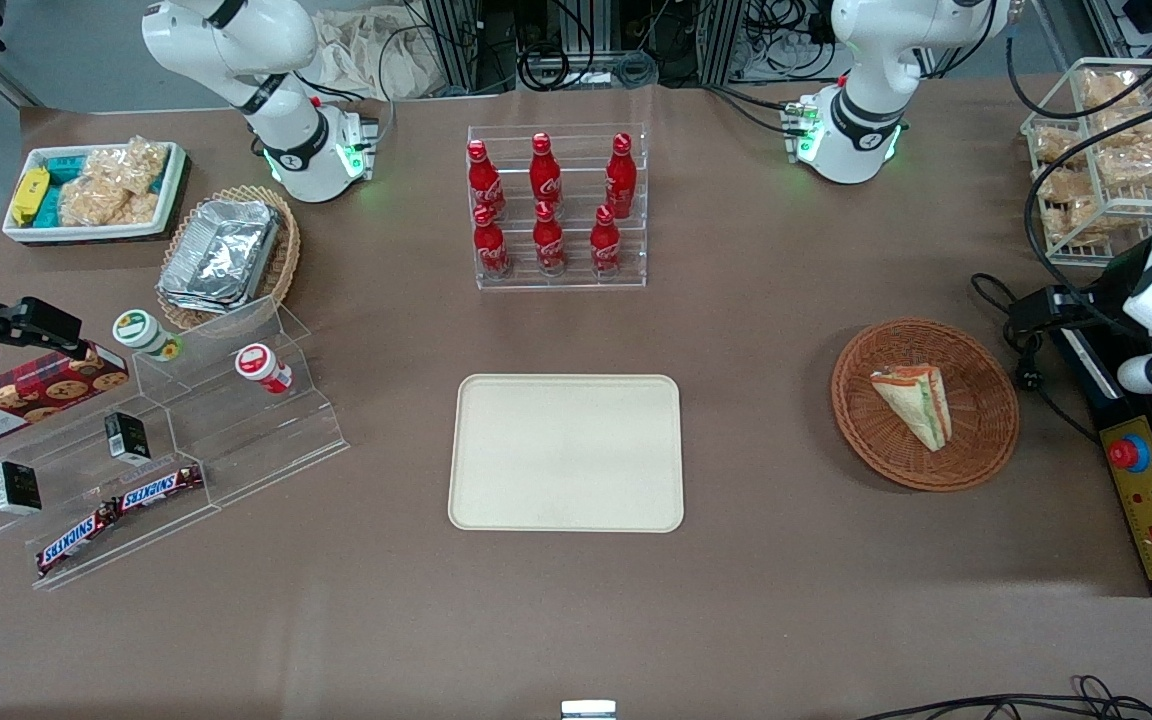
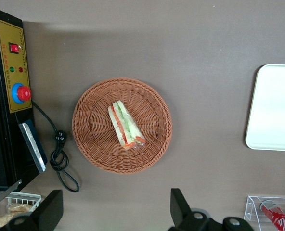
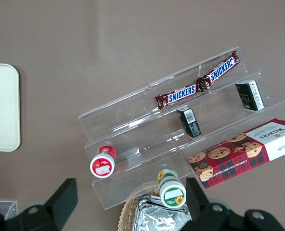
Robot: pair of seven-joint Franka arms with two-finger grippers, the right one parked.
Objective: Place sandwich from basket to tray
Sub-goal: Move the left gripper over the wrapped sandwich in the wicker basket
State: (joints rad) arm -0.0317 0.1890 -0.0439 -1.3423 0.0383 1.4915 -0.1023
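In the middle of the table lies the tray (image 1: 566, 452), bare; the basket (image 1: 986, 440) sits toward the working arm's end, well apart from it, with the sandwich (image 1: 914, 403) lying in its middle. High above the basket hangs the gripper (image 2: 114, 211), its two dark fingers (image 2: 180, 206) spread wide and holding nothing. Trouble could come from the wedge itself: it lies on its side, soft and layered, so a hard or off-centre pinch might squash it or let the filling slide out, and a low descent could catch the woven rim and drag the basket. Both the wrist view and the front view show the fingers and the filling; only the front view shows the whole tray and the gap to cross.
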